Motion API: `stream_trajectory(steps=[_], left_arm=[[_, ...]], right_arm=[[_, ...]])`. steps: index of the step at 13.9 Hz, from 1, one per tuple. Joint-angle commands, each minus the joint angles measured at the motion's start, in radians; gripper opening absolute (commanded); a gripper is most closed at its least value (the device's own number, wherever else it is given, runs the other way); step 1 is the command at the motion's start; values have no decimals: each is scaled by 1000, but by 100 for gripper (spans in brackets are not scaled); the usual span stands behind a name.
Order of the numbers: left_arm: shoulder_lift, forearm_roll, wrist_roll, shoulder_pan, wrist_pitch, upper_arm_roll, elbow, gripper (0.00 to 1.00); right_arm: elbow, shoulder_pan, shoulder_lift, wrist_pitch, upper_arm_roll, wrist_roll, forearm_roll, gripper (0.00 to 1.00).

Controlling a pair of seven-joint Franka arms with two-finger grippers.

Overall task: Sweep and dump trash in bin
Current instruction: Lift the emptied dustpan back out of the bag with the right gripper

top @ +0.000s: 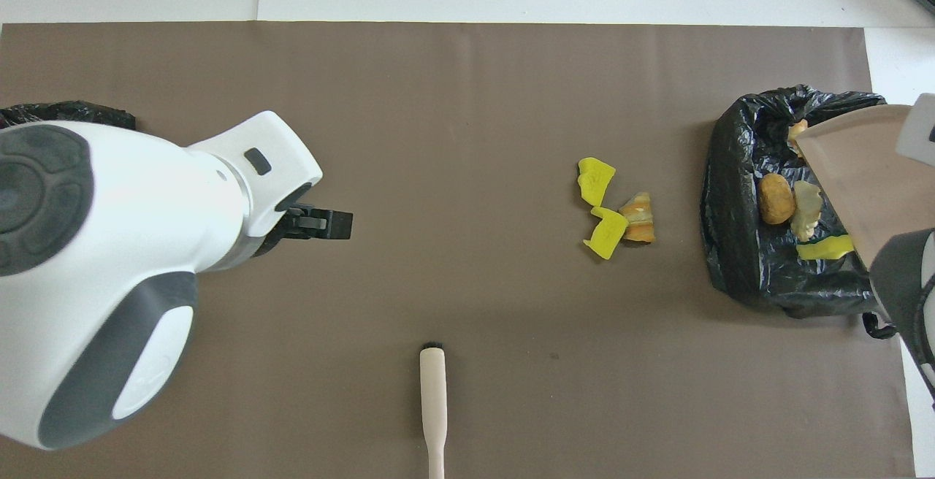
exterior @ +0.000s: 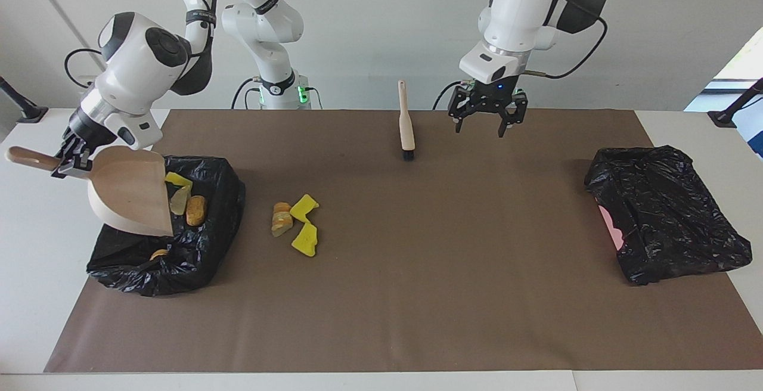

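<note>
At the facing view's left edge the right claw (exterior: 70, 161), clamped on the tipped dustpan (exterior: 128, 191), spills trash (exterior: 186, 201) into the black bin (exterior: 208, 248), three scraps (exterior: 297, 224) lie on open mat beside it, while the left claw (exterior: 487, 118) hangs spread above bare desk (exterior: 381, 379).

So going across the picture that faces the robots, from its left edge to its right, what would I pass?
Dustpan tipped over a black bin bag → three scraps on the mat → brush → open left gripper, raised → second black bag.
</note>
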Motion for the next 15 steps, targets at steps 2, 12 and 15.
stream_trajectory(steps=[2, 12, 15], left_arm=[[24, 17, 148, 105, -175, -11, 179, 100], [38, 0, 377, 293, -372, -10, 325, 100], [57, -17, 379, 313, -403, -10, 354, 100]], right_arm=[[-13, 77, -97, -145, 5, 24, -15, 0], [61, 310, -95, -441, 54, 564, 475, 0], [61, 339, -51, -441, 140, 820, 571, 0]])
